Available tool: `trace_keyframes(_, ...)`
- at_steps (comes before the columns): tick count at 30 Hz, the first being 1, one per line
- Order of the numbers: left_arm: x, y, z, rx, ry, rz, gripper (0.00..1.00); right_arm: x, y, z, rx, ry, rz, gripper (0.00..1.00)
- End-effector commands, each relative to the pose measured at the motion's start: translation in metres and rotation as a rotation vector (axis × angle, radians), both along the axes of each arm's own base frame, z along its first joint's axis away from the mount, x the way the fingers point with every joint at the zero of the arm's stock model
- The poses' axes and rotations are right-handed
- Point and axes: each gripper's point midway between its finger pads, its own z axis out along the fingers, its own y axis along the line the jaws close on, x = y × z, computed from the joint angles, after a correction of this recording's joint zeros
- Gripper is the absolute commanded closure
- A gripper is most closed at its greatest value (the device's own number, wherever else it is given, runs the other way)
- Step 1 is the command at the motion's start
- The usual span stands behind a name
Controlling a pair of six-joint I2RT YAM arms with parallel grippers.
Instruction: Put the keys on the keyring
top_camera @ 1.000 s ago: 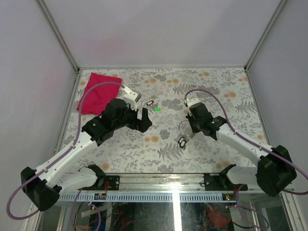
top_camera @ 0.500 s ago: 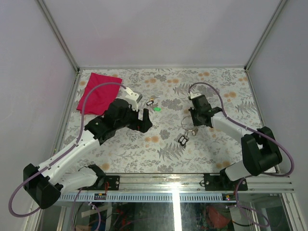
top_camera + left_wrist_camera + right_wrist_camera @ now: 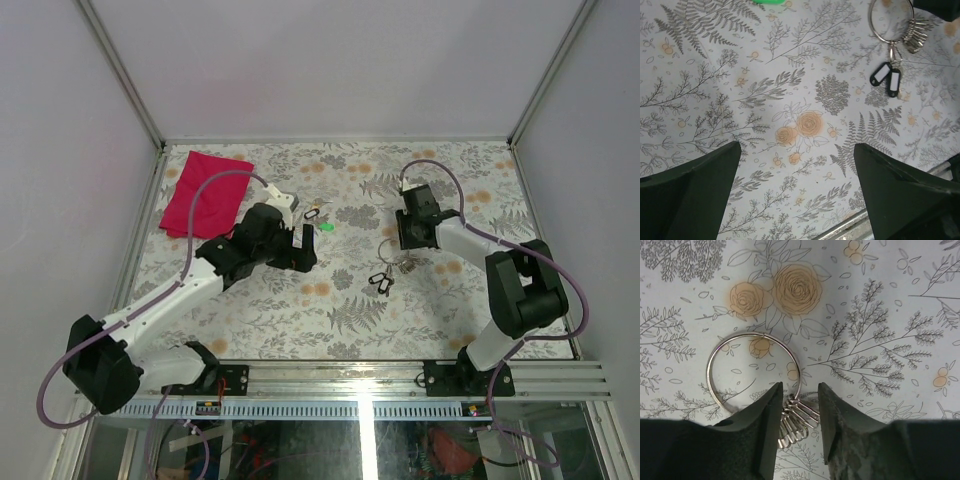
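Flat on the worktop (image 3: 485, 160), right of centre and nearer the right edge than the left: the keyring (image 3: 760, 333), a thin silver wire circle. Not held by the right end effector (image 3: 800, 390), fingers opening to a narrow gap astride the ring's rim, with the bunch of small silvery loops (image 3: 796, 422) filling that gap. Reaching in from the ring's far-right side, pointing back toward the near edge.

Just beside the ring on its near side: two keys (image 3: 881, 74), black heads side by side, thin shafts running up to a small link at the ring. Whether truly threaded on, impossible to tell.

Further left, around the middle of the worktop: the left end effector (image 3: 796, 147), fingers spread wide, gripping nothing, poised over bare floral pattern, well apart from the ring.

Toward the far edge, just beyond the left end effector: another key (image 3: 313, 213) and, close beside it, a tiny green piece (image 3: 326, 226). In the far-left corner: a red cloth (image 3: 205, 190).
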Motion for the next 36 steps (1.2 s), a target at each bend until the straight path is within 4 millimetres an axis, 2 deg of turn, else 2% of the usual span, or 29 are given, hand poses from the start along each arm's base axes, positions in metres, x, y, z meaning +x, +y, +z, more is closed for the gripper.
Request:
trace_keyframes(1, 0.017, 0.012, -0.004, 0.033, 0.015, 0.129, 0.00, 0.027, 0.004, 0.032, 0.080, -0.121, -0.049, 0.56)
trace_keyframes(4, 0.026, 0.023, -0.008, 0.075, 0.026, 0.212, 0.00, 0.026, 0.002, 0.051, 0.107, -0.174, -0.082, 0.49)
trace_keyframes(7, 0.033, 0.027, -0.004, 0.067, 0.017, 0.257, 0.00, 0.023, 0.004, 0.080, 0.166, -0.240, -0.102, 0.40)
trace_keyframes(9, 0.038, 0.029, 0.001, 0.055, -0.006, 0.267, 0.00, 0.016, 0.003, 0.102, 0.208, -0.286, -0.124, 0.26)
trace_keyframes(11, 0.043, 0.031, 0.010, 0.045, -0.050, 0.276, 0.00, 0.009, 0.004, 0.124, 0.241, -0.341, -0.109, 0.02)
trace_keyframes(17, 0.048, 0.041, 0.041, 0.019, -0.172, 0.301, 0.00, -0.034, 0.014, 0.194, 0.378, -0.522, 0.047, 0.01)
trace_keyframes(19, 0.047, 0.046, 0.055, -0.001, -0.217, 0.317, 0.00, -0.055, 0.011, 0.215, 0.394, -0.575, 0.090, 0.01)
trace_keyframes(23, 0.039, 0.058, 0.083, -0.069, -0.327, 0.338, 0.00, -0.089, -0.003, 0.243, 0.358, -0.660, 0.141, 0.01)
trace_keyframes(27, 0.029, 0.081, 0.101, -0.092, -0.422, 0.397, 0.00, -0.115, -0.023, 0.256, 0.304, -0.746, 0.143, 0.01)
trace_keyframes(32, 0.016, 0.113, 0.103, -0.091, -0.480, 0.522, 0.00, -0.129, -0.040, 0.245, 0.284, -0.810, 0.082, 0.01)
trace_keyframes(36, 0.006, 0.123, 0.104, -0.112, -0.496, 0.542, 0.00, -0.133, -0.041, 0.237, 0.327, -0.832, 0.048, 0.01)
